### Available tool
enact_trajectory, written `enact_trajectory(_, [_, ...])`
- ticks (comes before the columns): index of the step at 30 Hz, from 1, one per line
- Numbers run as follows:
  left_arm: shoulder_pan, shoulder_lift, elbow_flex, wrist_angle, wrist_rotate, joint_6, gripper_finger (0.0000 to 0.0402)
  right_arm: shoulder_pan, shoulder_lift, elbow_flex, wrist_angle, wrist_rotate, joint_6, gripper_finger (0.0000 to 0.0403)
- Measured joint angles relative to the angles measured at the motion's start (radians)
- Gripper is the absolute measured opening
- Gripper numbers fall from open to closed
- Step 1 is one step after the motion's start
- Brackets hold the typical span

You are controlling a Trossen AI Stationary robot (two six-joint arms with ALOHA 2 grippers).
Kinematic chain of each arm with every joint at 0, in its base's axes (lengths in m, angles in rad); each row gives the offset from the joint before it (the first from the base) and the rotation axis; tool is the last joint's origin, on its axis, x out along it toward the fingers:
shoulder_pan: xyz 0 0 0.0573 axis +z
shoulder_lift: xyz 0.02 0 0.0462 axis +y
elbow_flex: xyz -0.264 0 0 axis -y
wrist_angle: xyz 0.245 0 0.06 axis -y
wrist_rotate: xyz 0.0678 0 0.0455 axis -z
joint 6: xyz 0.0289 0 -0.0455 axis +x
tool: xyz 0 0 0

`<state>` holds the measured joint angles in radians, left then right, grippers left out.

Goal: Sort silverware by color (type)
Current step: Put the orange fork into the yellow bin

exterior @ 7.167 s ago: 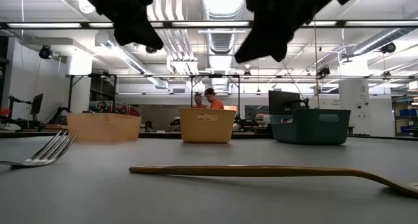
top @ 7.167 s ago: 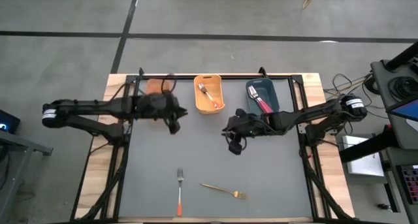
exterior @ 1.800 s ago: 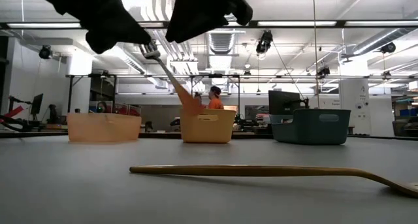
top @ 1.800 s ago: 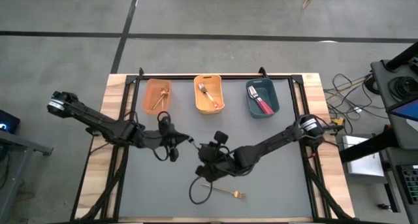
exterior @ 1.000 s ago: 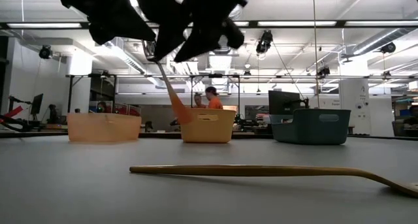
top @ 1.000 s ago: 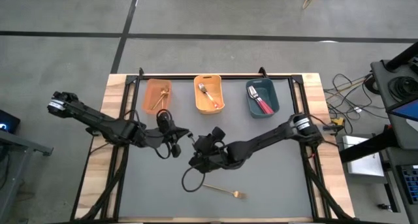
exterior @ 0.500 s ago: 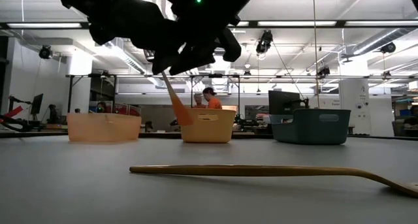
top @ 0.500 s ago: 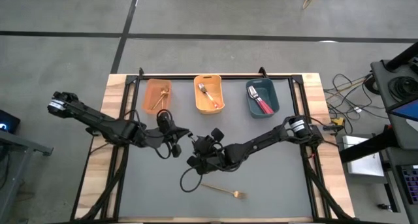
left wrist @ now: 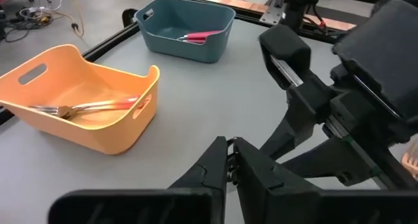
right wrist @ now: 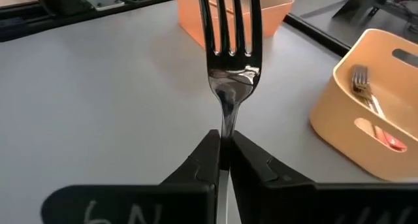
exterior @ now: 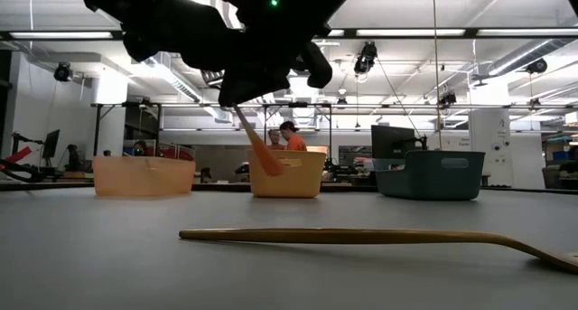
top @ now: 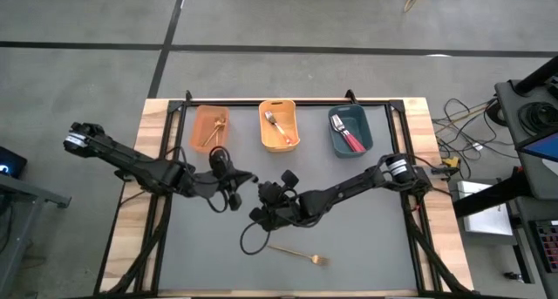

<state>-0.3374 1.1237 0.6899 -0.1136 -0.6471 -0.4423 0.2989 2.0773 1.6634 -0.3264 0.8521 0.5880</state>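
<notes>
An orange-handled fork (right wrist: 230,48) with silver tines hangs in the air over the middle of the table, between both grippers. Its orange handle (exterior: 260,155) slants down below them. My left gripper (top: 237,193) (left wrist: 230,160) is shut at the tine end. My right gripper (top: 261,205) (right wrist: 224,149) faces it and is shut on the fork's neck. A gold fork (top: 296,254) (exterior: 361,236) lies flat on the mat near the near edge. My left gripper comes level from the table's left, its fingers (left wrist: 215,160) shut together at the fork's tine end. Its own fingers hide the place of contact. The fork is lifted clear. My right gripper pinches the fork's narrow neck (right wrist: 225,119) just below the tines between its two fingers (right wrist: 204,155). It comes from the table's right, and the fingers lie along the fork. The tines point away from it toward the left gripper. The fork is lifted clear of the table.
Three bins stand along the far edge: a peach bin (top: 209,127) holding gold forks, an orange bin (top: 279,125) holding orange-handled forks, and a teal bin (top: 350,129) holding red-pink-handled ones. A cable loop (top: 251,240) hangs under the right arm. People show in the room beyond.
The right gripper has moved a little toward the table's left, up to the left gripper and onto the fork. The fork's hanging orange handle has shifted slightly sideways and lower in the low view. The left arm has kept still over the last second.
</notes>
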Motion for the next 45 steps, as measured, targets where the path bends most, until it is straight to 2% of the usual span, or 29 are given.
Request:
enact_trajectory(4, [0.000, -0.007, 0.000, 0.012, 0.006, 0.032, 0.0030, -0.003, -0.017, 0.000, -0.016, -0.045, -0.005, 0.0014])
enact_trajectory(11, [0.000, -0.053, 0.000, 0.011, 0.001, 0.139, 0.0097, -0.025, -0.053, 0.000, -0.051, -0.138, -0.006, 0.0013])
enact_trajectory(18, [0.000, -0.175, 0.000, 0.010, 0.001, 0.369, 0.0140, -0.093, -0.083, 0.000, -0.129, -0.376, -0.003, 0.0013])
enact_trajectory(25, [0.000, -0.290, -0.007, -0.003, 0.001, 0.653, 0.0142, -0.205, -0.121, 0.001, -0.243, -0.650, 0.052, 0.0013])
enact_trajectory(31, [0.016, -0.340, -0.046, 0.008, 0.003, 0.784, 0.0139, -0.315, -0.125, 0.001, -0.316, -0.886, 0.071, 0.0013])
enact_trajectory(39, [0.147, -0.386, -0.072, 0.024, 0.010, 0.865, 0.0139, -0.433, -0.125, 0.036, -0.382, -0.990, -0.002, 0.0012])
enact_trajectory(45, [0.296, -0.382, -0.073, 0.034, 0.119, 0.890, 0.0139, -0.512, -0.125, 0.150, -0.512, -0.991, -0.039, 0.0012])
